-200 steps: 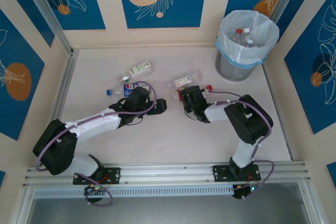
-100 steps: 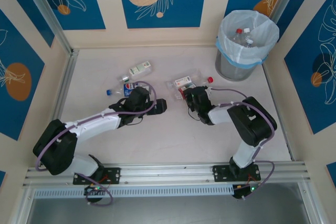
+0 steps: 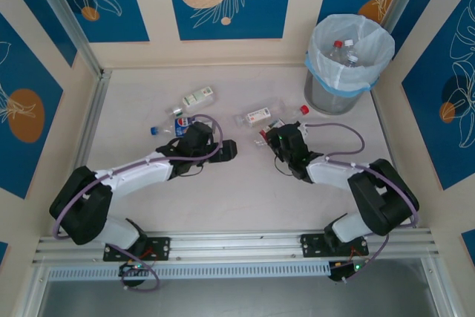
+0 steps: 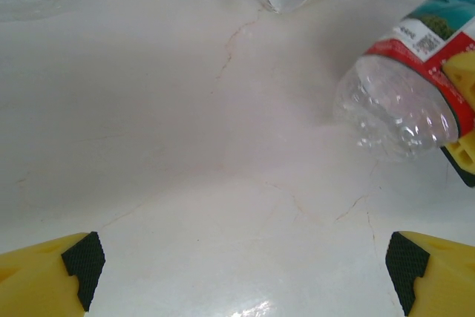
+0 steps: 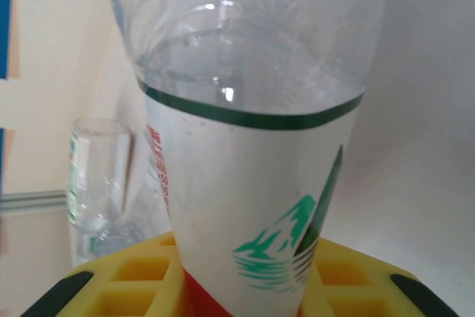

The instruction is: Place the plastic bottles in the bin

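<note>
Clear bottle (image 5: 245,146), wht-grn label, in R tool (image 5: 241,295).

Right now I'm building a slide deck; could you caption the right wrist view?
A clear bottle with a green-and-white label, gripped by the right pincer.

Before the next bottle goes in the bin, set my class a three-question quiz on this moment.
1. True or false: the left gripper is shut.
2. Which gripper holds a bottle? A left, B right, C neither.
3. In which corner of the table does the bin stand?

Key
1. False: it is open over bare table.
2. B: the right gripper is shut on it.
3. The far right corner.
</note>
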Motion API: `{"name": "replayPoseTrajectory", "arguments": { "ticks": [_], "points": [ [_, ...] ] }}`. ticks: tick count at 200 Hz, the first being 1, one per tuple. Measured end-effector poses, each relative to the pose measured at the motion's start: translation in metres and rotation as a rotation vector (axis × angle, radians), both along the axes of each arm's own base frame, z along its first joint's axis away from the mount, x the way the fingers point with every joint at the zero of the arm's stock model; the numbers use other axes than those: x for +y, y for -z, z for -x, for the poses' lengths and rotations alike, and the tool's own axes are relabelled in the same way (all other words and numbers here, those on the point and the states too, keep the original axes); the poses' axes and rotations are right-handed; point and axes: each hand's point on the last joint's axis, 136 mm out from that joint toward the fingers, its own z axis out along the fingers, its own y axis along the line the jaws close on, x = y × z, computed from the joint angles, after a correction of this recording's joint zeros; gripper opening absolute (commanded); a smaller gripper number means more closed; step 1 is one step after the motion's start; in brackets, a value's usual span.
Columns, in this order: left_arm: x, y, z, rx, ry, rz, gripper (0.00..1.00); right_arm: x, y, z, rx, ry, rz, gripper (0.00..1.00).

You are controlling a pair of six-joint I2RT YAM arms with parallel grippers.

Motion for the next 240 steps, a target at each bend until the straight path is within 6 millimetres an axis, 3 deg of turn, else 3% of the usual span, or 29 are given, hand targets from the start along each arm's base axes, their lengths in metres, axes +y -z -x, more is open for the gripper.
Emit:
{"name": "replayPoseTrajectory", "arguments": {
  "ticks": [49,97,191,240],
  "points": [
    [0.001,0.001,0.001,0.007,0.002,-0.009,0.99,-0.012,-0.006,0.036,0.055,-0.166,0.186,0.28],
    [-0.003,0.001,-0.002,0.010,0.005,-0.008,0.99,-0.023,-0.038,0.058,-0.071,-0.273,0.240,0.26],
    [-0.004,0.002,-0.001,0.018,0.013,-0.005,0.99,-0.034,-0.089,0.055,-0.288,-0.320,0.305,0.27],
    [-0.006,-0.001,-0.003,0.012,0.011,0.002,0.99,-0.038,-0.126,0.048,-0.406,-0.291,0.289,0.27]
  ]
}}
